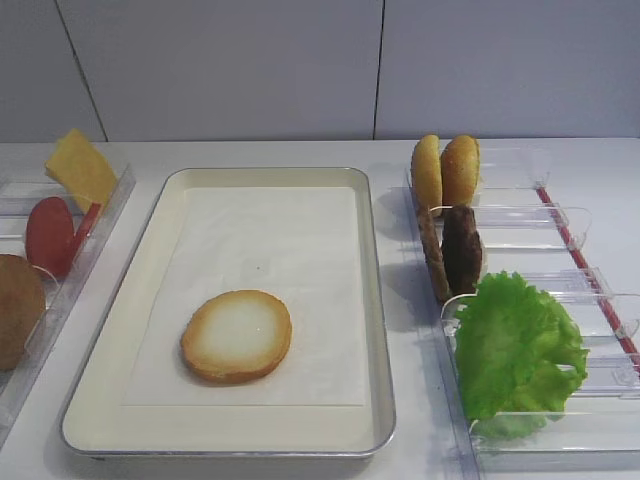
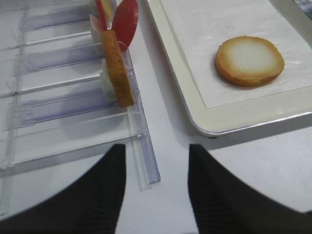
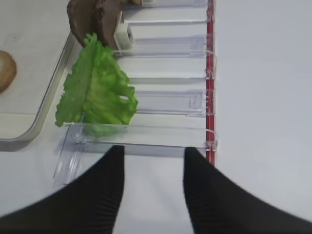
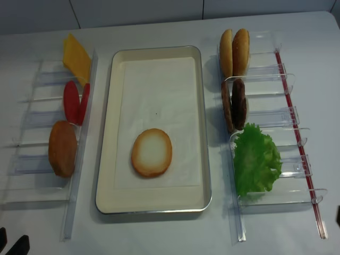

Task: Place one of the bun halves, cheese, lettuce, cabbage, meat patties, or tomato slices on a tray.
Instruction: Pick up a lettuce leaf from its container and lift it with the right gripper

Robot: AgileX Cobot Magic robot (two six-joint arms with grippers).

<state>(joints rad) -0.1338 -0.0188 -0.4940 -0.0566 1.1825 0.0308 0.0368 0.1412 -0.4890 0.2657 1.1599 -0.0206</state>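
One bun half [image 1: 236,336] lies cut face up on the paper of the cream tray [image 1: 378,330]. The right holder carries two bun halves [image 1: 445,170], meat patties [image 1: 452,250] and a lettuce leaf [image 1: 515,350]. Cheese [image 1: 80,168], tomato slices [image 1: 50,235] and another bun half [image 1: 15,310] stand in the left holder. Cabbage is out of view. My right gripper [image 3: 153,158] is open and empty, just short of the lettuce [image 3: 95,90]. My left gripper [image 2: 156,156] is open and empty over the table, between the left holder's end and the tray's near corner [image 2: 195,112].
Clear plastic ingredient holders [image 4: 265,119] [image 4: 37,159] flank the tray on both sides, each with upright dividers. A red strip [image 3: 210,73] runs along the right holder's outer edge. White table surface lies to the right of it.
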